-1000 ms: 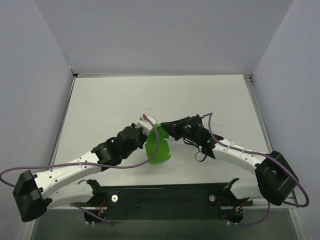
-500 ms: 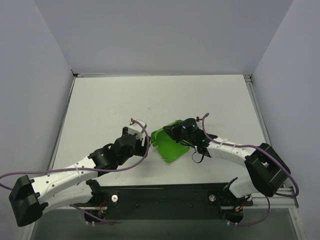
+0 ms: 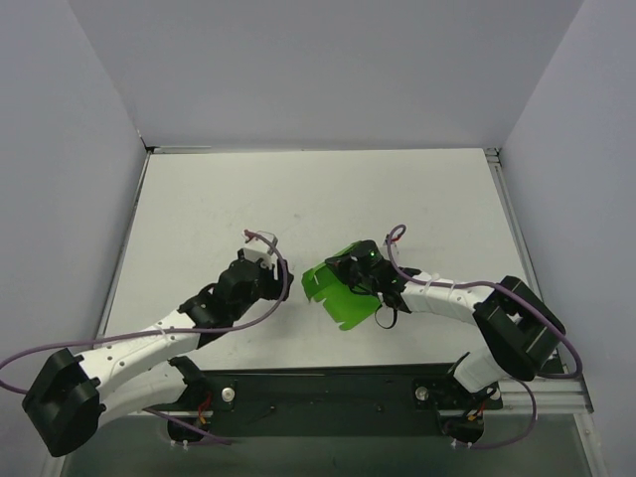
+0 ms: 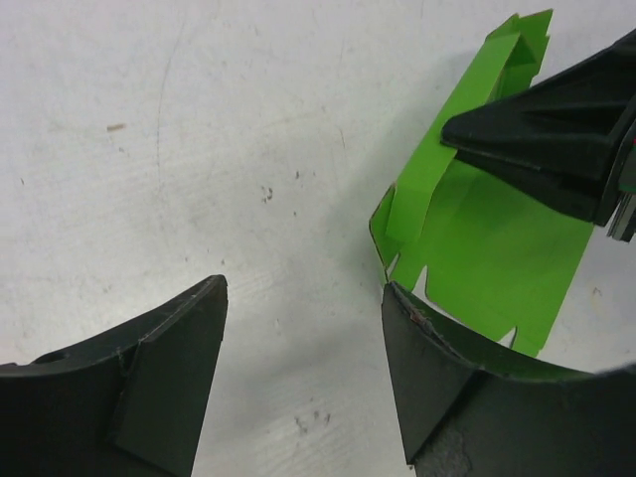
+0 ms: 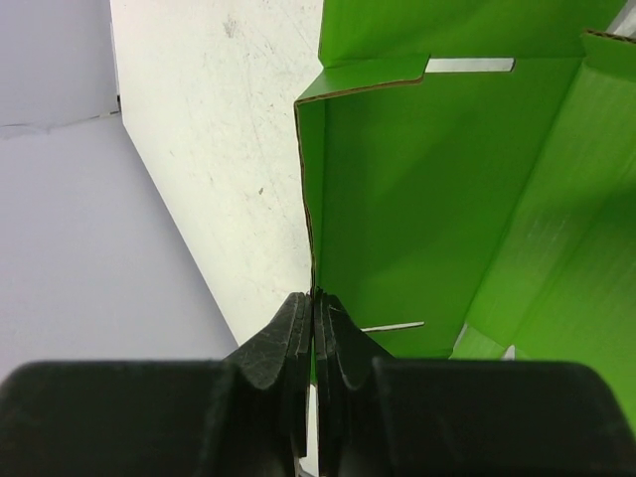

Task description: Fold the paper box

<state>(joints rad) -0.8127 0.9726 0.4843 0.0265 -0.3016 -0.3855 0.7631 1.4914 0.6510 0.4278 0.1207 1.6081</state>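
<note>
Right pincer (image 5: 313,298) clenched on paper box (image 3: 343,298) edge. Box low over surface (image 3: 219,199), 6 o'clock of centre. Left pincer (image 4: 303,288) released, empty. Box just beside it at 3 o'clock in top view, long axis 10-to-4.

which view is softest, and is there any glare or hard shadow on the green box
Top external: even soft light, sharp, only a faint shadow under the paper box. Left wrist: table specks crisp, the open left claw near the lens slightly soft. Right wrist: softest; the right claw pinching it is dark and blurred, the green saturated but glare-free.
</note>
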